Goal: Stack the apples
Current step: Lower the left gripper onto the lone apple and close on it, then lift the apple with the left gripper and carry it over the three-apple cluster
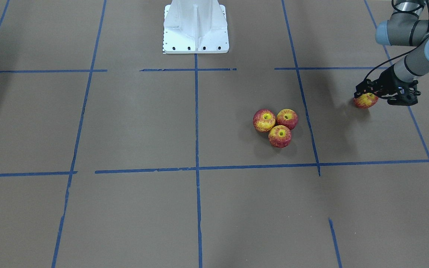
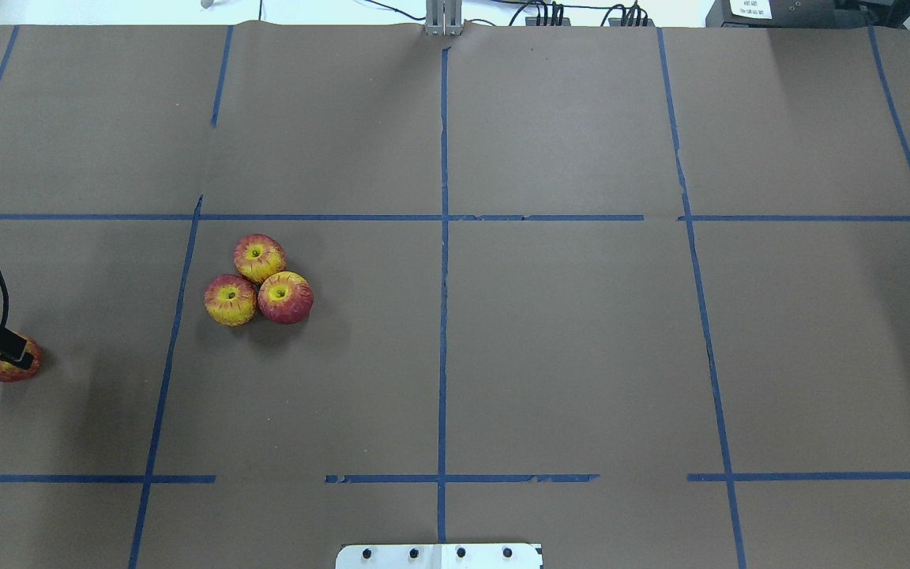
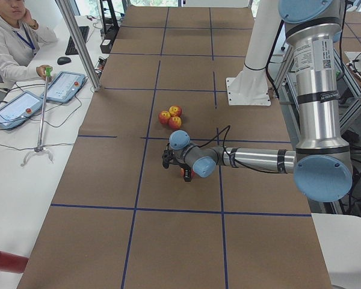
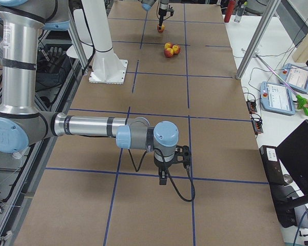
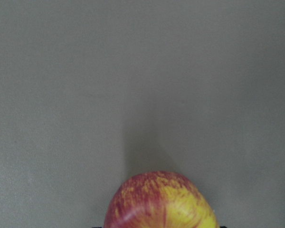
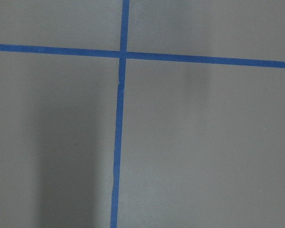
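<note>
Four apples show in all. At the far left of the view from above, the left claw (image 2: 5,356) is closing on the lone apple (image 2: 3,369), with its black fingers around it. This apple touches the table (image 2: 565,340). The left wrist camera shows its red and yellow skin at the 6 o'clock edge, with a soft shadow (image 5: 142,147) at 12 o'clock from it.

Next, past a blue tape line (image 2: 174,316), the other three sit in a tight bunch on the brown paper. The lone apple is at about 8 o'clock from the bunch, well apart from it. In the bunch, the back apple (image 2: 259,258) is at 12 o'clock, the left apple (image 2: 229,299) at 8 o'clock and the right apple (image 2: 285,297) at 4 o'clock. They touch one another, side by side, yellow dimples up.

Further right, a white base plate (image 2: 439,555) sits at the 6 o'clock edge.

The right claw (image 4: 165,177) shows only in a side view, well above the table and far from all the apples. It is open.
</note>
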Controlling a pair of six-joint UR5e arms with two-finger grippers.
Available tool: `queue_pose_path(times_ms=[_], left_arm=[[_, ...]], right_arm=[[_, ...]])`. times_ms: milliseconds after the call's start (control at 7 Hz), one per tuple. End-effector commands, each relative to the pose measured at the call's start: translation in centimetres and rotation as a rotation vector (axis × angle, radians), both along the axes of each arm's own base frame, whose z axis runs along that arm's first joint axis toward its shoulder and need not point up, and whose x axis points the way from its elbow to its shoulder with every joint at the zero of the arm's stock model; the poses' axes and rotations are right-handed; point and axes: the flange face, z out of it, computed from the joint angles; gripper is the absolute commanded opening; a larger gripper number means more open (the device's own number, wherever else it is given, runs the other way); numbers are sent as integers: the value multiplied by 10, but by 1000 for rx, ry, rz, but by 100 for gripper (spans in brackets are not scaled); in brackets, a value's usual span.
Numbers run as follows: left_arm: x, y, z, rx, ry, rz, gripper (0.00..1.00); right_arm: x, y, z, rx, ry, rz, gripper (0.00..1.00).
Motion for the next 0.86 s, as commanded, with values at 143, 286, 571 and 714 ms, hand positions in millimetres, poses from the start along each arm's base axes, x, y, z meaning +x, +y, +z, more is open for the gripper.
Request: queue_pose_path(times_ms=[143,286,571,714], left_arm=[[-1,-4,-112,53,112,-85,0],[17,-30,-156,46,156,-128,0],[92,-94,-267,-21,126,-149,0],[126,-99,-302,-16,64,-154,0]], right_arm=[[0,0,0,0,0,0,100],[0,0,0,0,0,0,100],[0,0,0,0,0,0,100],[0,0,0,0,0,0,100]])
